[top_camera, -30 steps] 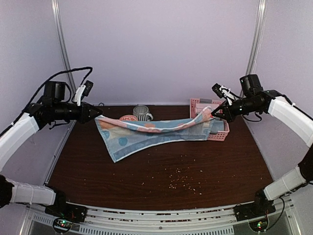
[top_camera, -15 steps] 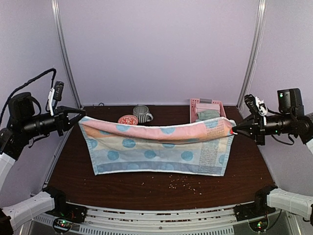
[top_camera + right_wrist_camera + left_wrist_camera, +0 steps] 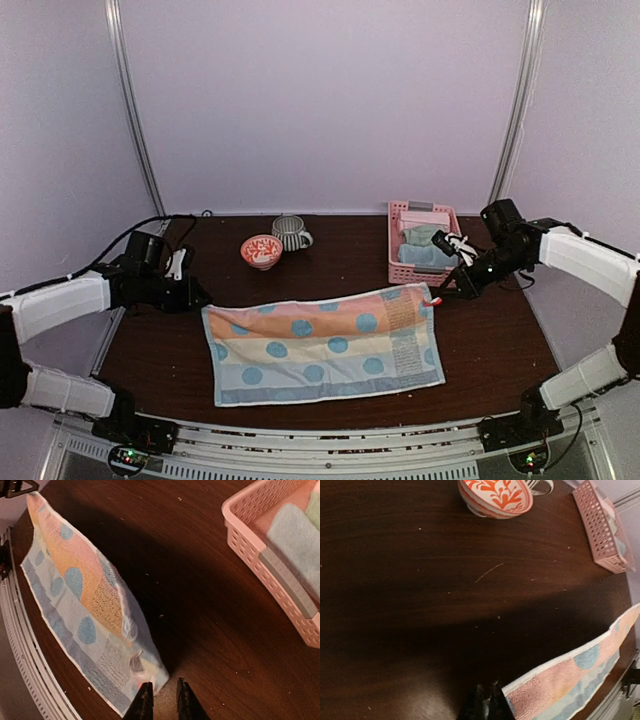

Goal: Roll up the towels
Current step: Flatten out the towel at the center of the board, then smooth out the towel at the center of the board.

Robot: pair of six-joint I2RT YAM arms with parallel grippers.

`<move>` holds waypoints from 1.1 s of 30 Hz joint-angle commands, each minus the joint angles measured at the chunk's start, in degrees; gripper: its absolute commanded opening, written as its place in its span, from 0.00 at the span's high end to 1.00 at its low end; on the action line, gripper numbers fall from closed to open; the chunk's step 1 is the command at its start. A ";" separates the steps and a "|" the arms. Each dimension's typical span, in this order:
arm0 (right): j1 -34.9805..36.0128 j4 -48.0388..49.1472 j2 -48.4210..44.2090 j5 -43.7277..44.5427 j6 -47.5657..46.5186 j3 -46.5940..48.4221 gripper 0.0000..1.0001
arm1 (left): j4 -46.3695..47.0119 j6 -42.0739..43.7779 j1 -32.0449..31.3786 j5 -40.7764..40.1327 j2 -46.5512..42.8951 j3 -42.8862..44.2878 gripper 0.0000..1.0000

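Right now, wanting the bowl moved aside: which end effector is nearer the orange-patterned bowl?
Left. The left end effector is at the towel's far left corner, diagonally in front of the bowl; the right end effector is at its far right corner, beside the pink basket.

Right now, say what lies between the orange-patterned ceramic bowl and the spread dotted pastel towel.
Nothing but bare dark wooden tabletop with crumbs, clearest in the left wrist view.

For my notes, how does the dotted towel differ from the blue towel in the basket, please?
The dotted towel is being spread on the table; the blue towel sits bundled in the pink basket. The dotted towel shows bands and dots; the blue towel looks plain. Both are cloth.
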 commanded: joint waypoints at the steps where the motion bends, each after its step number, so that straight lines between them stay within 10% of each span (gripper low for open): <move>1: -0.21 5.40 12.57 9.96 3.16 6.96 0.79 | 11.23 -0.92 0.06 -6.89 11.02 5.19 0.76; 10: 2.85 0.68 5.78 2.46 -6.04 5.52 0.72 | -0.36 -0.18 -8.12 -13.83 6.71 9.71 0.59; 19: 15.75 -2.38 3.02 14.08 -19.82 -6.42 0.79 | -11.41 -9.04 -25.56 -12.53 1.47 0.40 0.99; 33: 21.81 3.02 13.18 19.83 -21.87 -11.42 0.87 | -8.72 -14.65 -33.10 -12.05 6.12 -8.24 1.00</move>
